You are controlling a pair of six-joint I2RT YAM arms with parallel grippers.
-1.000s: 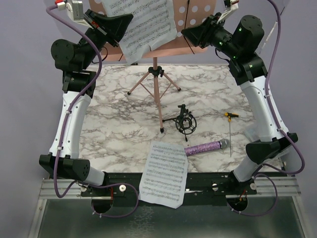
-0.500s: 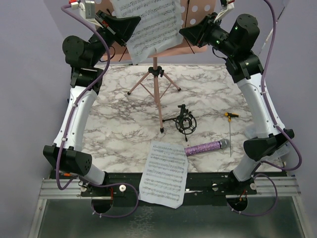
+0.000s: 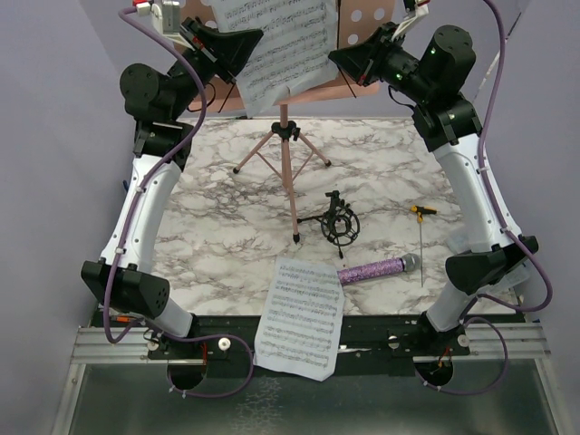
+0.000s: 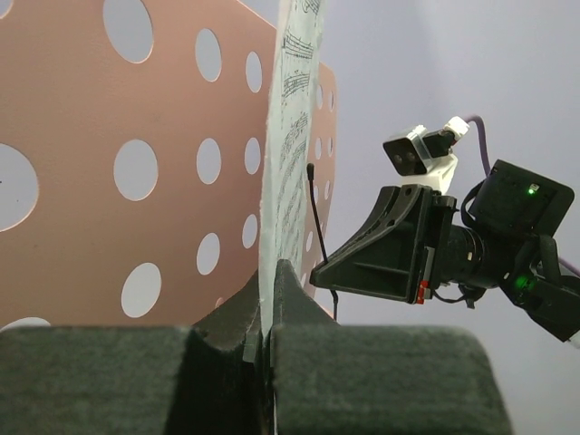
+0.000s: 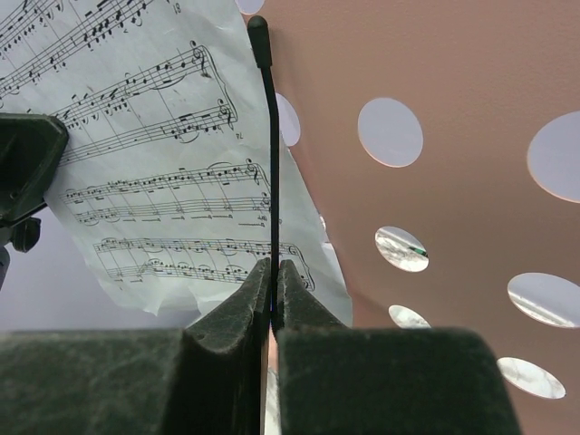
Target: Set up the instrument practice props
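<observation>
The pink perforated music stand (image 3: 288, 168) stands on its tripod legs at the back centre. My left gripper (image 3: 257, 40) is shut on the left edge of a white sheet-music page (image 3: 283, 45) and holds it against the stand's desk (image 4: 136, 181). In the left wrist view the page (image 4: 288, 136) runs edge-on between the fingers of my left gripper (image 4: 269, 274). My right gripper (image 5: 272, 268) is shut on the stand's thin black page-holder wire (image 5: 271, 136), in front of the page (image 5: 154, 154). A second page (image 3: 301, 315), the purple microphone (image 3: 376, 269) and the black shock-mount (image 3: 338, 223) lie on the table.
A yellow-handled screwdriver (image 3: 421, 217) lies at the right of the marble tabletop (image 3: 208, 227). The second page overhangs the table's near edge. Both arms reach high over the back of the table, one on each side of the stand.
My left arm has swung right, carrying the page further across the stand's desk. My right gripper has hardly moved.
</observation>
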